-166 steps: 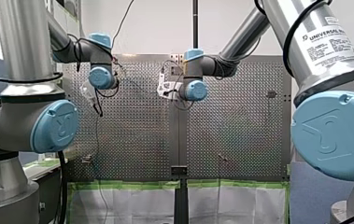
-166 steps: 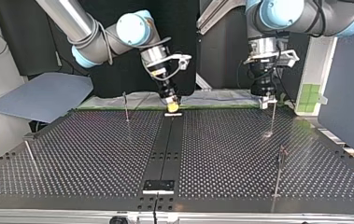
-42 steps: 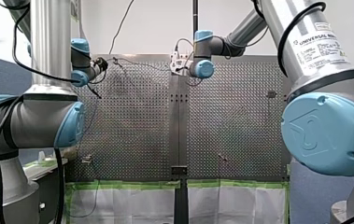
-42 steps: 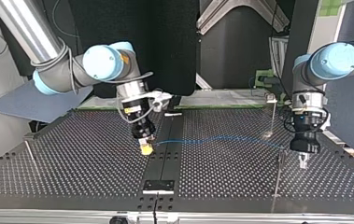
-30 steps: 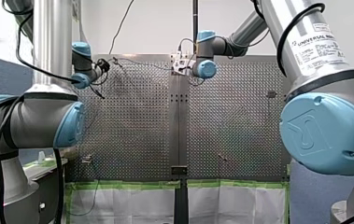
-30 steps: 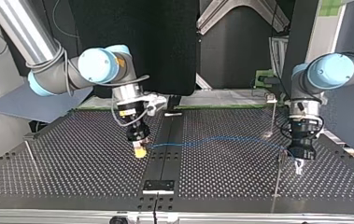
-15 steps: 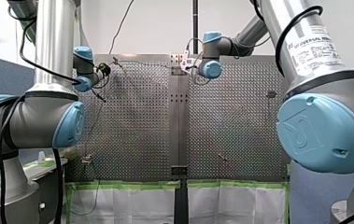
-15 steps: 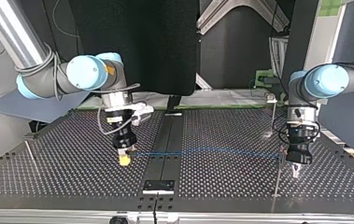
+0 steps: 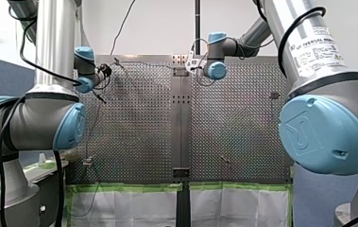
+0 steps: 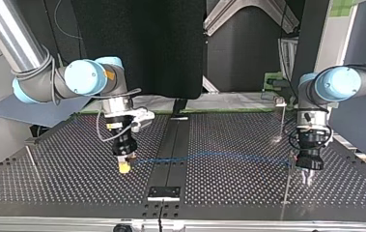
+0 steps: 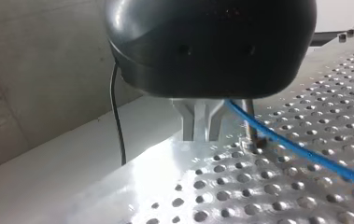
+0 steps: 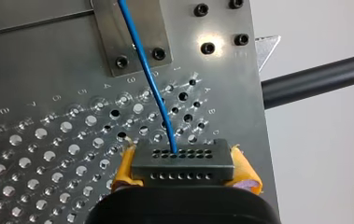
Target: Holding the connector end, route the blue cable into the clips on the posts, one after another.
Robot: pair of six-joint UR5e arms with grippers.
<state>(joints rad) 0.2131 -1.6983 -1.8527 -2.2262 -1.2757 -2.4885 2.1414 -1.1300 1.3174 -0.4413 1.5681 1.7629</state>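
While R tool (image 12: 184,173) clamps connector (image 12: 184,158), cable (image 12: 142,63) (blue) exits ahead.

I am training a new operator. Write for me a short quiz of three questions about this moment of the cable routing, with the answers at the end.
1. True or false: my right gripper holds the black connector between its yellow pads.
2. Choose one. In the top view, the blue cable is: A) stretched across the table; B) coiled in one corner; C) hanging over the near edge.
3. Fill in the missing word. In the left wrist view, the cable passes beside my left gripper and by a thin upright ____.

Key: 1 true; 2 A; 3 post.
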